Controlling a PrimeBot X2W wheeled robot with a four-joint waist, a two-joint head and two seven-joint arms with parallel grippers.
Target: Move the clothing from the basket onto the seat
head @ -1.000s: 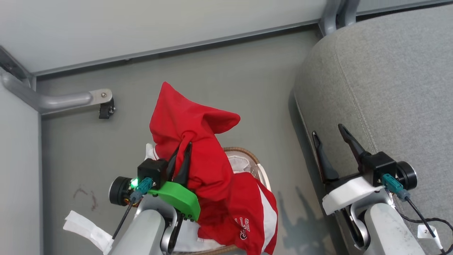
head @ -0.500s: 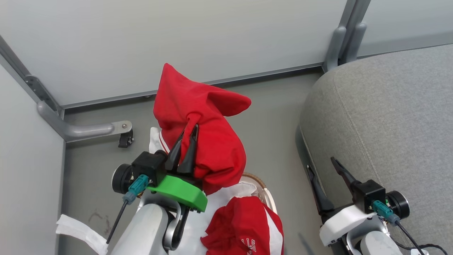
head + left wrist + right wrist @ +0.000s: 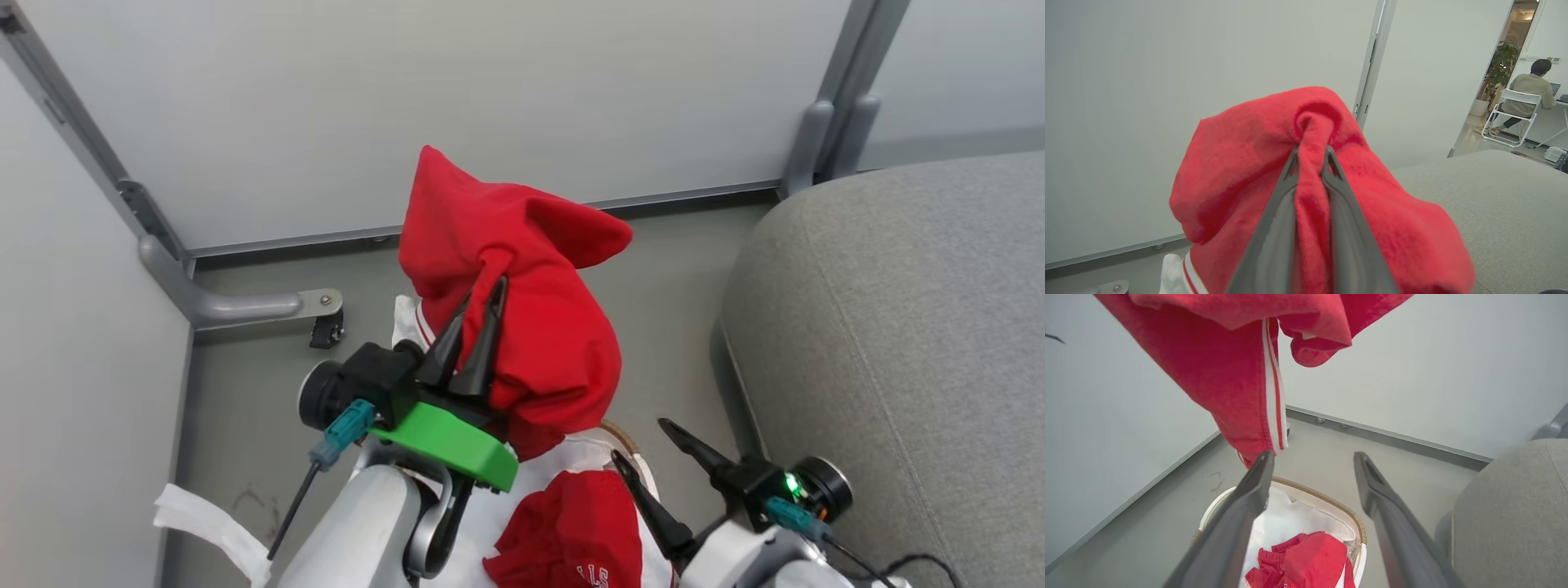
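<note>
The left pincer (image 3: 487, 287) is clamped on a bunched fold of a bright red garment (image 3: 563, 351), which drapes over and around its two dark fingers and hangs clear above the basket (image 3: 1331, 504). The cloth looks soft and slightly fuzzy, and a white and red striped trim (image 3: 1273, 396) runs down the edge that dangles lowest (in the right wrist view that corner hangs just above one finger of the right pincer (image 3: 638, 438)).

Below the left pincer and a little to its right sits the oval basket, with a brown woven rim and a white fabric liner (image 3: 1290, 522). A second red garment (image 3: 1306, 559) lies crumpled inside it, with a bit of white lettering showing. The right pincer stands wide open and empty, its fingers pointing over the basket's rim.

To the right of both pincers rises the seat (image 3: 898, 327), grey fabric with a rounded edge. The floor (image 3: 245, 392) is grey and faintly scuffed. Pale wall panels (image 3: 408, 106) joined by a metal post (image 3: 841, 98) stand beyond the left pincer. Far off to its right, a person (image 3: 1529, 85) sits on a white chair (image 3: 1511, 118) near a potted plant (image 3: 1504, 55).
</note>
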